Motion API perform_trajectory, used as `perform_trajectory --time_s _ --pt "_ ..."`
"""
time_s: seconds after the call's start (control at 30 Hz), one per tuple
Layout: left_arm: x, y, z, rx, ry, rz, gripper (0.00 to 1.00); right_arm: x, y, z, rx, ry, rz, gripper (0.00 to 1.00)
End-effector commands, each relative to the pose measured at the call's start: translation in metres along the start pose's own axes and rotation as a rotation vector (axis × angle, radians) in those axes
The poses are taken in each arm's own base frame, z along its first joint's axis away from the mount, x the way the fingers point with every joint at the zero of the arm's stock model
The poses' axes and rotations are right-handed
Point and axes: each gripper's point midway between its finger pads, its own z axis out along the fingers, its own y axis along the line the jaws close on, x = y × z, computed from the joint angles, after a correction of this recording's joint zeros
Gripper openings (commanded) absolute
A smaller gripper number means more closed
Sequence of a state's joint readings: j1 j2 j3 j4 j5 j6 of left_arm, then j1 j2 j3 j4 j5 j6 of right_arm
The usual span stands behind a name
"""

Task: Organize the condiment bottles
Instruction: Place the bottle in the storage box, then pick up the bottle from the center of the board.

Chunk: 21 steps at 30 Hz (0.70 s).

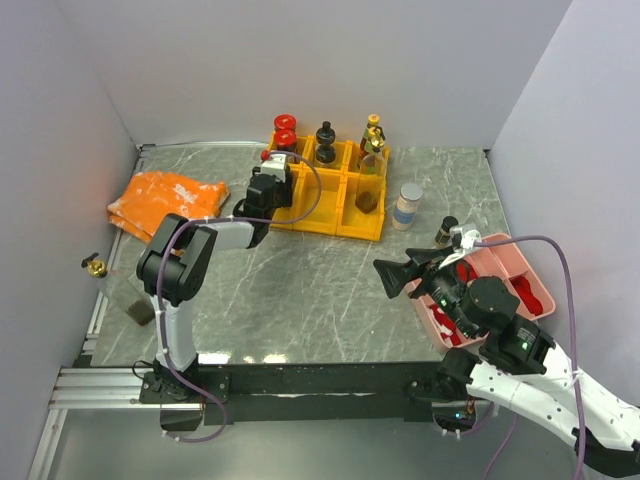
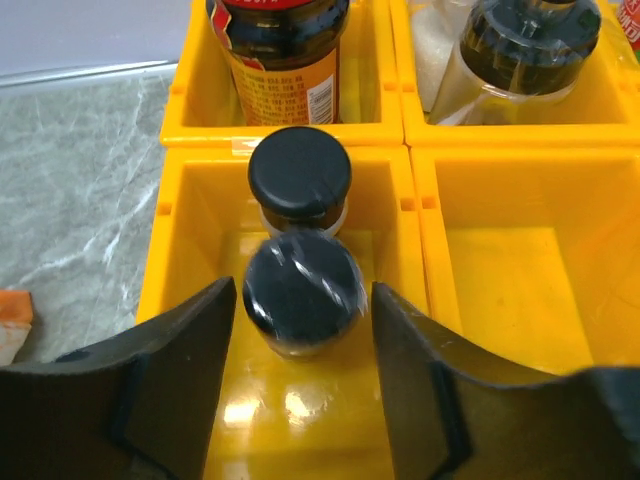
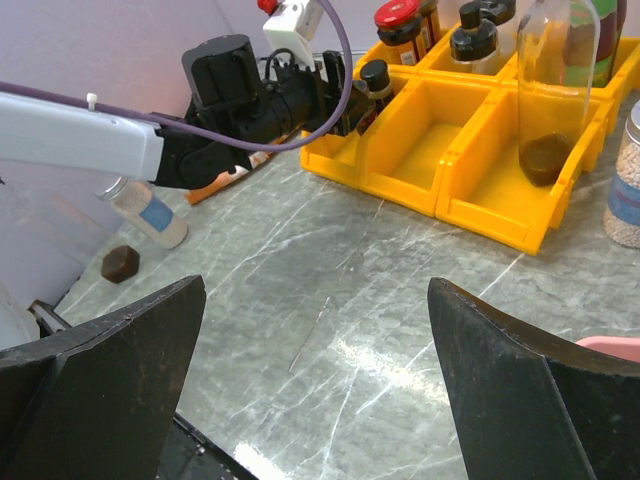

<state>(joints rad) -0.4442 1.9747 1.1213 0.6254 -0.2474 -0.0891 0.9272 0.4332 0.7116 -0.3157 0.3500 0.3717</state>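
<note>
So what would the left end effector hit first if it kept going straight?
Probably the small round black-capped bottle between its open fingers, inside the yellow plastic bin; depth is unclear.

White links (image 1: pixel 175 335), black joints (image 1: pixel 165 268), purple cables (image 1: pixel 562 262), black end effectors (image 2: pixel 300 295) (image 3: pixel 318 285)

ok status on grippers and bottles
Left gripper open, straddling black-cap bottle in yellow bin. Right gripper open, empty. Second black-cap bottle close behind the first, same bin.
</note>
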Motion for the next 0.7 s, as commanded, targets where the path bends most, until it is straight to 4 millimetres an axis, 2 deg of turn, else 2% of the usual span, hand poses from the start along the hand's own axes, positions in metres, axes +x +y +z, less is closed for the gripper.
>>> perform_trajectory --time_s 0.0,0.03,0.2,0.23,0.3,0.33,0.4,0.43,0.47,0.6,0.63,0.67 --pt "-0.035 -0.009 0.007 0.041 -0.097 -0.022 0.68 -0.010 0.004 0.004 -0.003 -0.035 0.006 1.00" --pt "-0.038 -0.008 0.005 0.041 -0.101 -0.025 0.76 -0.009 0.004 0.004 -0.001 -0.034 0.008 1.00" --pt "-0.051 -0.010 -0.010 0.058 -0.115 -0.055 0.88 -0.008 0.004 0.006 0.001 -0.029 0.025 1.00" --pt "-0.063 -0.009 -0.017 0.060 -0.135 -0.067 0.96 -0.007 0.004 0.006 0.006 -0.026 0.026 1.00" --pt "-0.066 -0.009 -0.028 0.071 -0.137 -0.088 0.99 -0.004 0.000 0.010 0.031 -0.025 0.028 1.00" --pt "-0.080 -0.010 -0.037 0.079 -0.156 -0.098 0.97 -0.003 -0.003 0.012 0.046 -0.024 0.027 1.00" --pt "-0.087 -0.008 -0.046 0.081 -0.155 -0.120 0.97 0.002 -0.013 0.018 0.112 -0.016 0.018 1.00" --pt "-0.100 -0.009 -0.055 0.089 -0.168 -0.128 0.96 0.003 -0.016 0.020 0.139 -0.010 0.013 1.00" --pt "-0.101 -0.009 -0.058 0.092 -0.140 -0.127 0.96 0.005 -0.019 0.023 0.164 0.002 0.006 1.00" --pt "-0.123 -0.013 -0.080 0.121 -0.092 -0.116 0.96 0.007 -0.044 0.038 0.371 0.087 -0.079 1.00" --pt "-0.139 -0.012 -0.091 0.120 -0.113 -0.123 0.97 0.005 -0.054 0.042 0.422 0.098 -0.087 1.00" --pt "-0.146 -0.012 -0.098 0.086 -0.116 -0.139 0.97 0.004 -0.062 0.045 0.455 0.118 -0.091 1.00"
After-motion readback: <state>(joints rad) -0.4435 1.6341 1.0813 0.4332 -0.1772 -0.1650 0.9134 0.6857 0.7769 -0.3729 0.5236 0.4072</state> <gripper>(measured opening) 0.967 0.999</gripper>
